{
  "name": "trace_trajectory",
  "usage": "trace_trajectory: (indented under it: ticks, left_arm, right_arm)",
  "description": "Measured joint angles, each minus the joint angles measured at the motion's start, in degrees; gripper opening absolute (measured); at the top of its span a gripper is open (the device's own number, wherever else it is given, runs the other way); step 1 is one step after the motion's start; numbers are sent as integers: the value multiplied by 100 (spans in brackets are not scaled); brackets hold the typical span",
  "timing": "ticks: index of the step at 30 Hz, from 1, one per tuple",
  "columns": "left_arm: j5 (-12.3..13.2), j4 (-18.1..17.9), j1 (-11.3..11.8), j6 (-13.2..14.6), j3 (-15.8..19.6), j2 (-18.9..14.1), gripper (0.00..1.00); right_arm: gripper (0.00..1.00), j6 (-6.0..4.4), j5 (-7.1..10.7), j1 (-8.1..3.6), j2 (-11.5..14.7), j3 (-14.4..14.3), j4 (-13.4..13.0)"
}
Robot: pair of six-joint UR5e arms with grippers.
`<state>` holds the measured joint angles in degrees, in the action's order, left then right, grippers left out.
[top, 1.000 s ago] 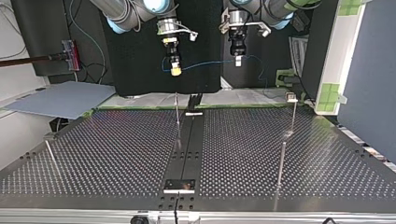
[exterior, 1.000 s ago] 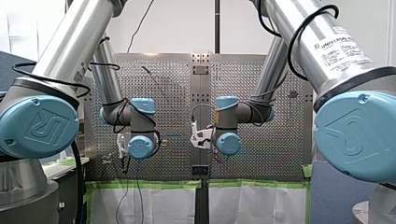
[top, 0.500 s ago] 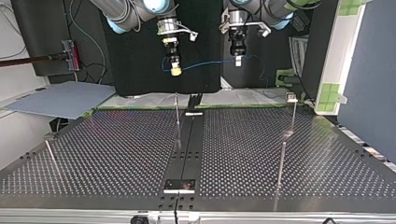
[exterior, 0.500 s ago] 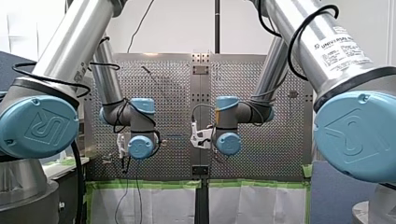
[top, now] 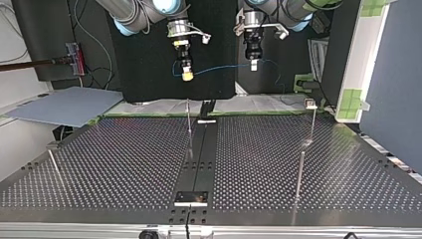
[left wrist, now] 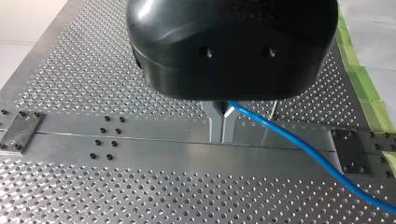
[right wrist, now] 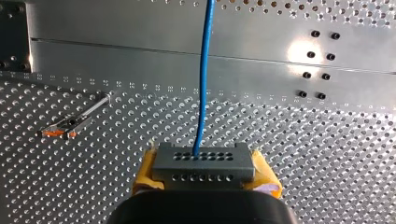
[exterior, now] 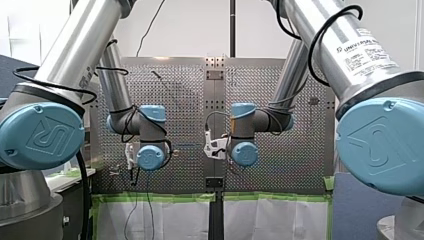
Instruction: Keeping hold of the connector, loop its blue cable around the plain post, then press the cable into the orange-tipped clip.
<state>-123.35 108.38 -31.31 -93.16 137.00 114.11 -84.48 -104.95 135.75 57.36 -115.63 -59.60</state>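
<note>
The cable (left wrist: 299, 144) runs short and nearly straight between the two grippers, both held high above the table (top: 124, 164) at the upper middle of the top view. If they pull apart on the way down, the span could go taut and drag the connector (right wrist: 204, 163) askew in the pads (right wrist: 144, 179), or slip through the metal fingers (left wrist: 215, 123). Too much slack is the other risk: the loop could miss the plain post (top: 189, 124) or catch the wrong one. Which thin post is the plain one is hard to tell from here. The clip (right wrist: 70, 123), ahead of the connector and off to one side, is small, so a badly aimed press could slide off it.

The right gripper (top: 187, 74) is closed on the connector, with yellow pads against both its ends. The left gripper (left wrist: 222, 133) is pinched nearly together on the cable itself and touches nothing else.
</note>
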Motion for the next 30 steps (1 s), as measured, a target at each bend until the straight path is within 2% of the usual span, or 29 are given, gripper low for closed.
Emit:
trace_trajectory:
  ticks: [5, 8, 14, 20, 30]
  left_arm:
    - [16, 50, 40, 4, 25, 34, 0]
    - [36, 116, 104, 7, 50, 142, 0]
    - [43, 147, 138, 9, 59, 327, 0]
    - [44, 149, 140, 9, 62, 349, 0]
    - [44, 150, 141, 9, 62, 352, 0]
  right_arm:
    - [0, 2, 9, 3, -1, 3, 4]
    - [0, 45, 52, 11, -48, -8, 56]
    - [0, 92, 85, 16, -366, -16, 319]
    - [0, 96, 87, 17, -622, -18, 374]
    - [0, 96, 88, 17, -658, -17, 379]
